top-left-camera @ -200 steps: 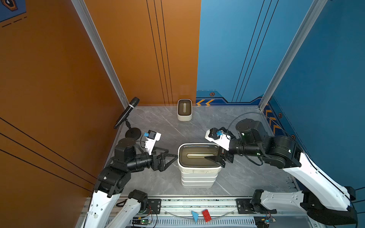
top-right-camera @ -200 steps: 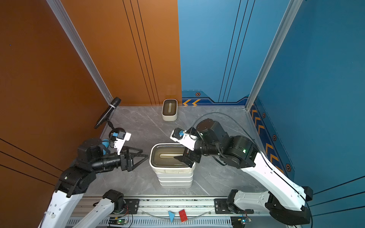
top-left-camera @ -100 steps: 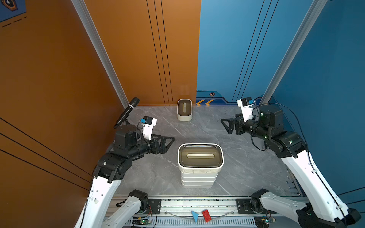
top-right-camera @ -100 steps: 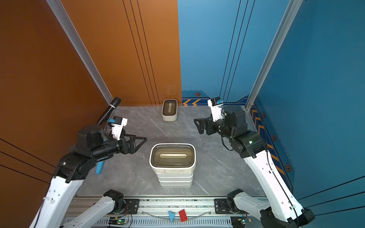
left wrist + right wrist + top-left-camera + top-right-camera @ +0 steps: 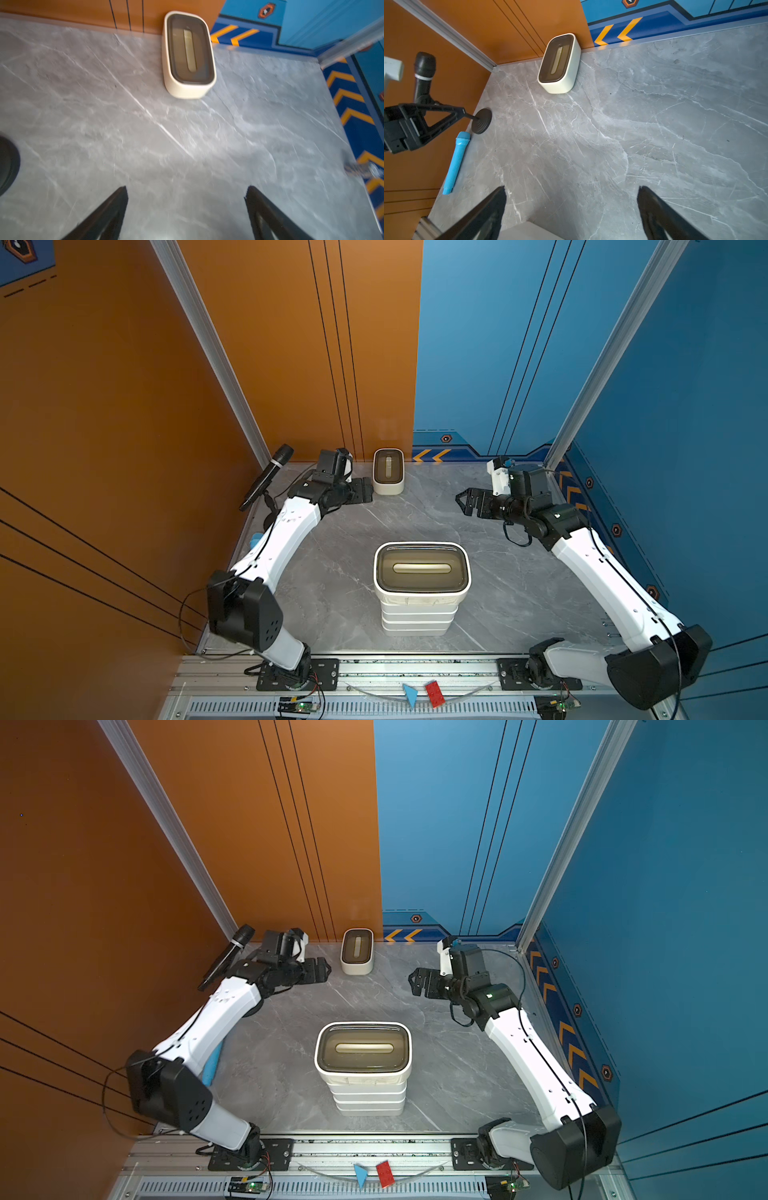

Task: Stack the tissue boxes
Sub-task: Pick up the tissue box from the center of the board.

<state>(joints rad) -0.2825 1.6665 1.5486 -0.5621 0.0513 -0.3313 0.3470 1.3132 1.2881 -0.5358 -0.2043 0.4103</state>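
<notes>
A stack of tissue boxes (image 5: 419,616) stands near the middle of the grey marble surface (image 5: 523,572), toward its near edge. The top tissue box (image 5: 422,570) has a dark brown slotted lid and sits square on the white boxes below it. I cannot tell exactly how many boxes lie beneath.

A lone tissue box (image 5: 388,472) with a dark lid rests at the far edge of the surface, against the orange wall, its slot pointing away from the near edge.

The left end effector (image 5: 365,490) hovers just beside this lone box, on the side toward the far left corner. In the left wrist view its fingers (image 5: 116,205) are spread wide with nothing between them.

The right end effector (image 5: 462,504) hangs over the far right part of the surface, well apart from both the stack and the lone box, jaws wide and empty.

A black microphone (image 5: 266,477) on a stand occupies the far left corner. A blue microphone (image 5: 456,162) lies along the left edge.
</notes>
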